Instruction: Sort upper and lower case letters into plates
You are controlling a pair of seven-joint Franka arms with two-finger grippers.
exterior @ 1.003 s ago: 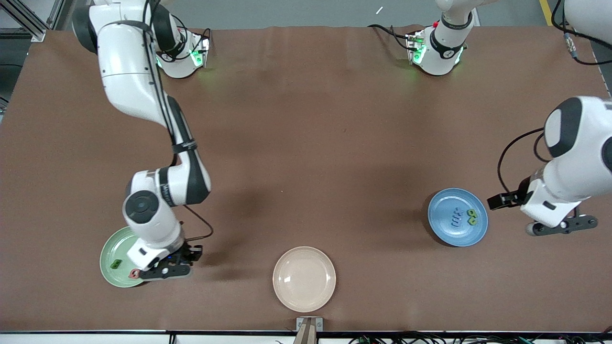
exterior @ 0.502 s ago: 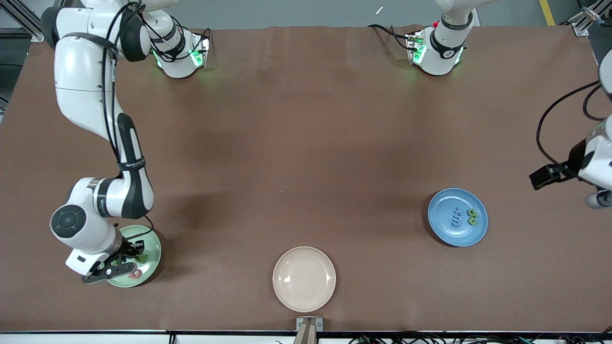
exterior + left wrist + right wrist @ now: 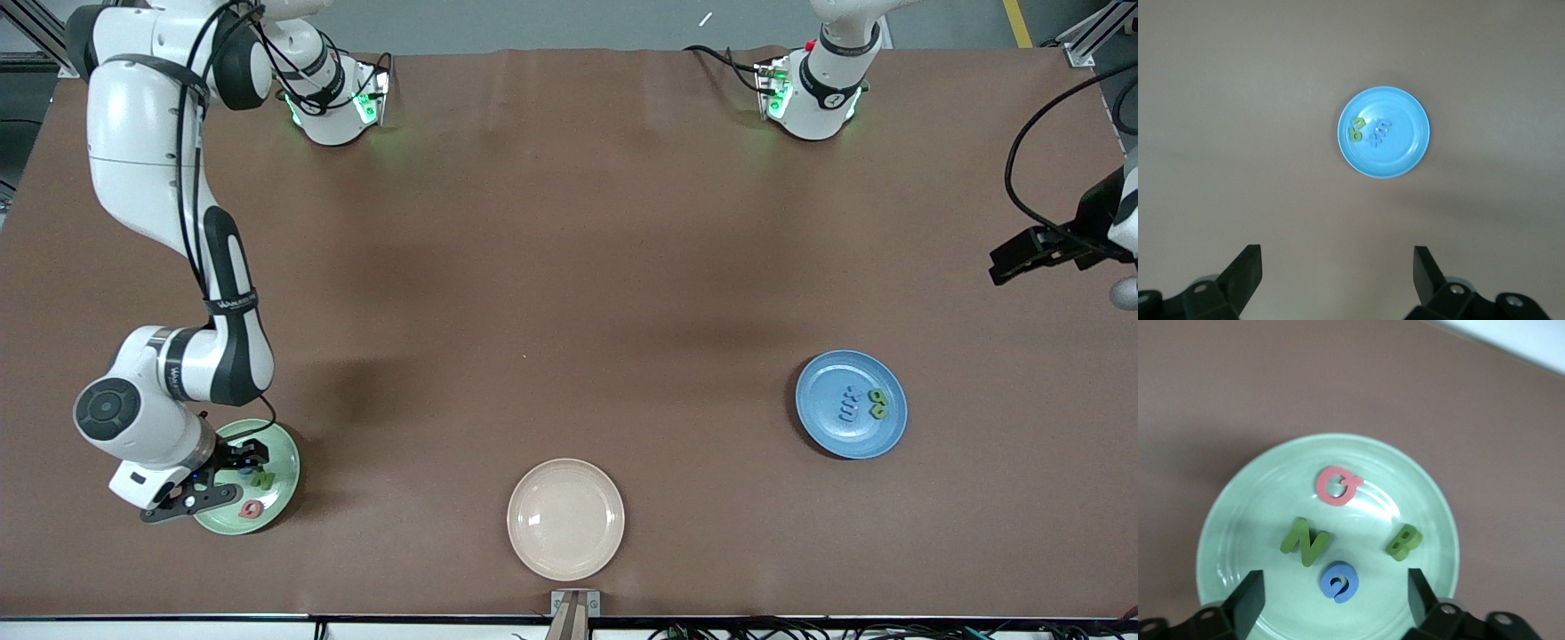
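Now green plate (image 3: pixel 1225 520) four letters, blue plate (image 3: pixel 1405 147) several

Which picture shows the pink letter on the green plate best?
The right wrist view: the pink letter Q lies plain and large on the mint green plate. The front view shows it tiny. The left wrist view shows only the blue plate.

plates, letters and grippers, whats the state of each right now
mint green plate: holds four letters
pink Q: flat in the mint green plate
green N: flat beside the pink Q
green B: flat
blue letter: flat
blue plate: holds green and blue letters
cream plate: empty
right gripper: open, over the mint green plate
left gripper: open, above bare table
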